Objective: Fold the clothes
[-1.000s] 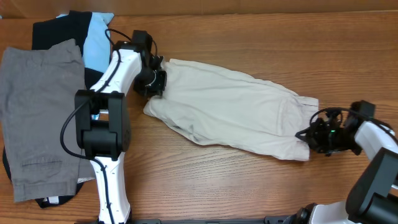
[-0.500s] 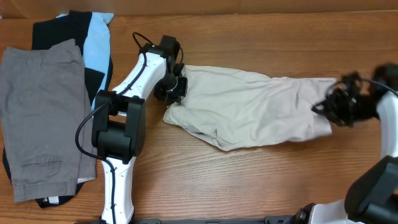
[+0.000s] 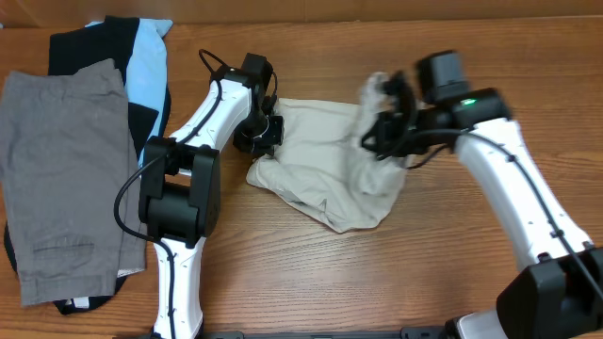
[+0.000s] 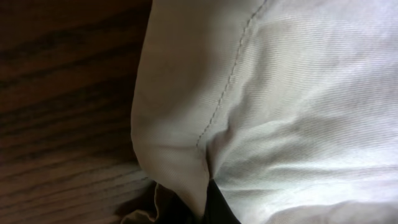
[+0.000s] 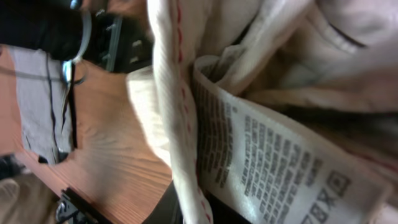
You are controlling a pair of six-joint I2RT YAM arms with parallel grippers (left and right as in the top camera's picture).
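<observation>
The cream shorts (image 3: 325, 165) lie at the table's middle, doubled over on the right side. My left gripper (image 3: 262, 139) is shut on their left end, pinning it low on the wood; its wrist view shows a stitched cream edge (image 4: 205, 124) over the table. My right gripper (image 3: 386, 132) is shut on the other end and holds it lifted above the middle of the garment. Its wrist view is filled with cream cloth and the white printed care label (image 5: 273, 155).
Grey shorts (image 3: 61, 169) lie flat at the far left on top of a black and light-blue garment (image 3: 141, 56). Bare wood table (image 3: 396, 273) lies in front and to the right of the cream shorts.
My right gripper has swung left from the table's right side, carrying the shorts' right end up and over towards the middle. The left gripper first shifted right with its end, then held still.
</observation>
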